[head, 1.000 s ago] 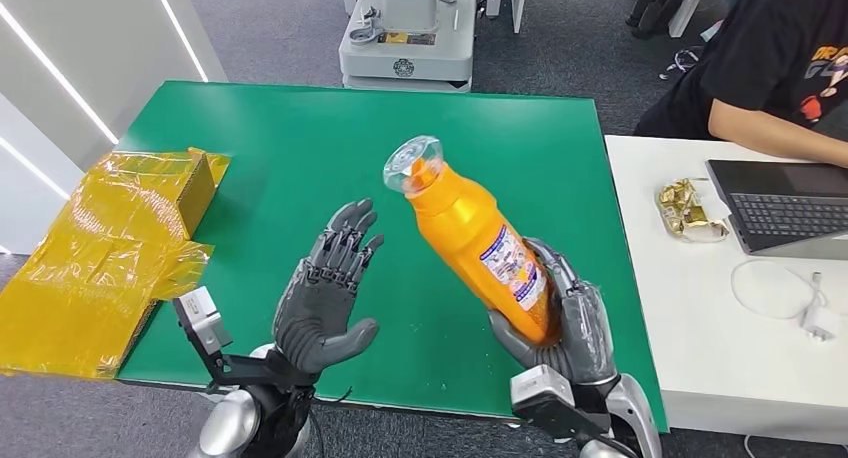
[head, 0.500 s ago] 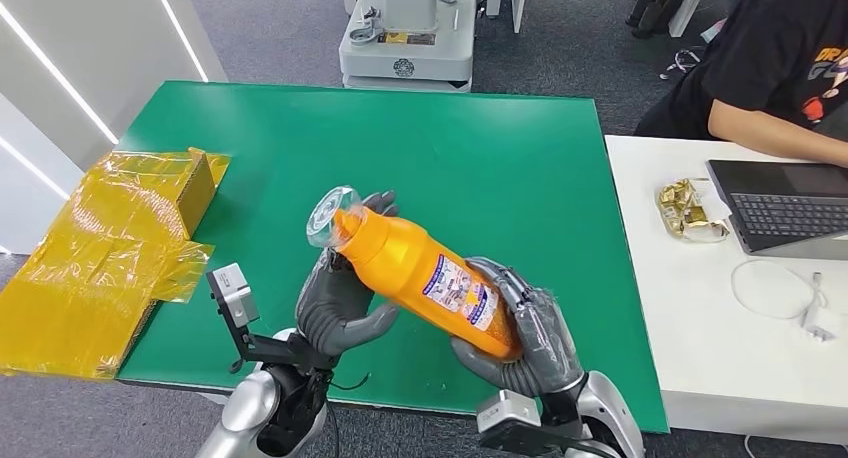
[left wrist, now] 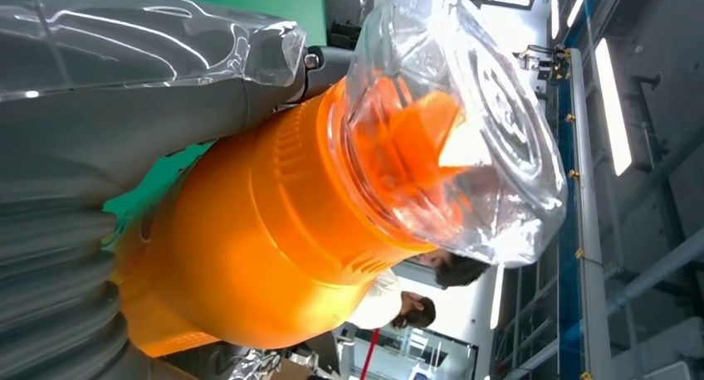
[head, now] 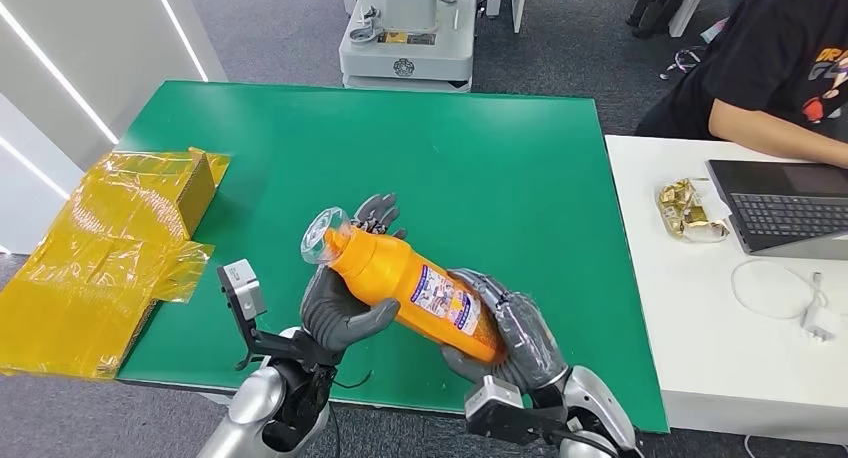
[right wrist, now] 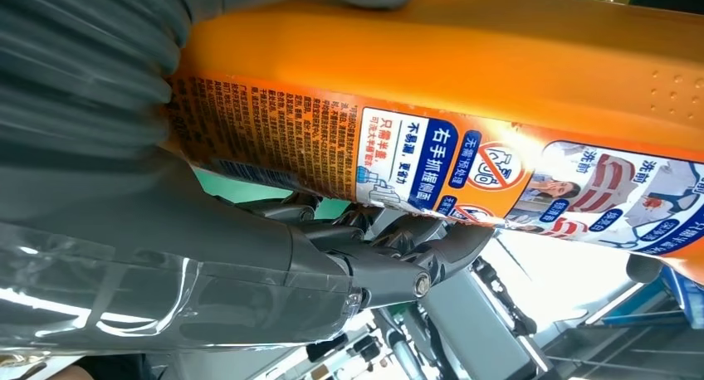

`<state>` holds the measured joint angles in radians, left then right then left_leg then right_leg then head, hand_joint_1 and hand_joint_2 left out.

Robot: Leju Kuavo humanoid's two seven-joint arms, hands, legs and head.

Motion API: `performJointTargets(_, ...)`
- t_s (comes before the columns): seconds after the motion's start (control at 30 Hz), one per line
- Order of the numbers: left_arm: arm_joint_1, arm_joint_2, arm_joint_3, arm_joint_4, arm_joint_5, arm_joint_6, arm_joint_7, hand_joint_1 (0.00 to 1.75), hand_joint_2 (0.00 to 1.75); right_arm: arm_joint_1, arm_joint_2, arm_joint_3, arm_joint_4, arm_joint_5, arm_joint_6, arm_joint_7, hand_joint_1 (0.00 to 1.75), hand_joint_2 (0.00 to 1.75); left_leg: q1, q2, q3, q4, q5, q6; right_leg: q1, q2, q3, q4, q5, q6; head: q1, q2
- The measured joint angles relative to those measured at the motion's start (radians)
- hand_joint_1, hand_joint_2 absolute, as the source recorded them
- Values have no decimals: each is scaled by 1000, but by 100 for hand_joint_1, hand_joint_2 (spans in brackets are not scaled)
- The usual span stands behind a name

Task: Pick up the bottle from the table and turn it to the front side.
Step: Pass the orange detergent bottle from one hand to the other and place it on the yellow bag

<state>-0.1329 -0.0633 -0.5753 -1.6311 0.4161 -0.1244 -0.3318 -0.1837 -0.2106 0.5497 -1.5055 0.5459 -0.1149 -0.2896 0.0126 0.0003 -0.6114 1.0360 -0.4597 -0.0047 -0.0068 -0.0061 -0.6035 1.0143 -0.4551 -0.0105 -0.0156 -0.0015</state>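
Right hand [head: 510, 330] fingers [right wrist: 390, 260] wrapped around the base end of the orange bottle [head: 415, 288]. Left hand [head: 345, 298] open at its neck end, not gripping. Held lying tilted above the near edge of the green table [head: 480, 168], clear cap [head: 322, 234] pointing far-left, label [head: 442, 300] facing up. Yellow wrap [head: 110, 248] off to the left.

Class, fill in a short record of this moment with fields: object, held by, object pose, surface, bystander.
object: orange bottle with clear cap
held by: right hand grips the base end; left hand is open at the neck end, not gripping
object pose: lying slanted above the table, cap toward the robot's left, label showing on top
surface: green table
bystander: person seated at a laptop
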Motion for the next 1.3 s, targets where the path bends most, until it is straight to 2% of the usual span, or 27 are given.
performJointTargets(0.47,-4,0,0,15,3,0,-1,1,175,-23,0,8,36,-3,31,8,175,175,0,0,0,0,0,0,0,0,0,0,0,0,0,0)
performJointTargets(0.83,-24,0,0,40,3,-1,-3,0,175,-28,0,14,47,-35,93,-35,175,175,0,0,0,0,0,0,0,0,0,0,0,0,0,0)
performJointTargets(1.2,-36,0,0,60,7,0,-7,0,175,-47,0,16,74,-45,106,-58,175,175,0,0,0,0,0,0,0,0,0,0,0,0,0,0)
performJointTargets(1.23,-37,0,0,61,8,1,-7,38,175,-49,0,17,76,-46,106,-59,175,175,0,0,0,0,0,0,0,0,0,0,0,0,0,0)
performJointTargets(1.3,-40,0,0,64,10,3,-10,125,175,-54,0,18,82,-46,106,-60,175,175,0,0,0,0,0,0,0,0,0,0,0,0,0,0)
